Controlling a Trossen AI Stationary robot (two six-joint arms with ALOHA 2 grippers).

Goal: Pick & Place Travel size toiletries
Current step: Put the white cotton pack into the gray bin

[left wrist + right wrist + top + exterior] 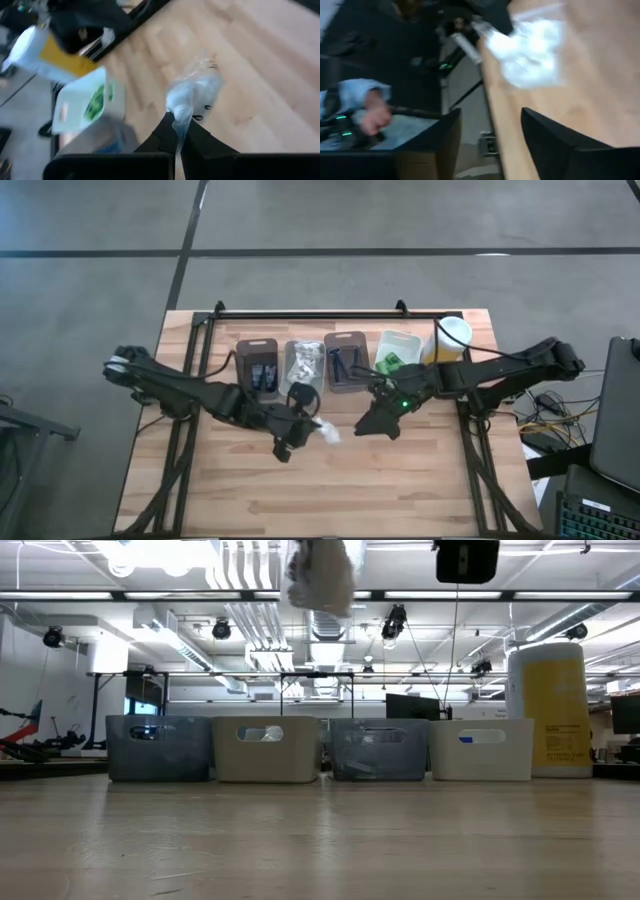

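The left wrist view shows the left gripper [179,131] pinched shut on a white sachet [196,92]; from above, that sachet [326,430] hangs over mid-table. The right gripper [490,135] stands apart, fingers parted and empty. Low view cuts off both arms.

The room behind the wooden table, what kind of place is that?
Probably a robotics lab or workshop: exposed ceiling ducts with strip lights, a dark computer monitor at the back, and a black metal frame rigged over the light wooden table.
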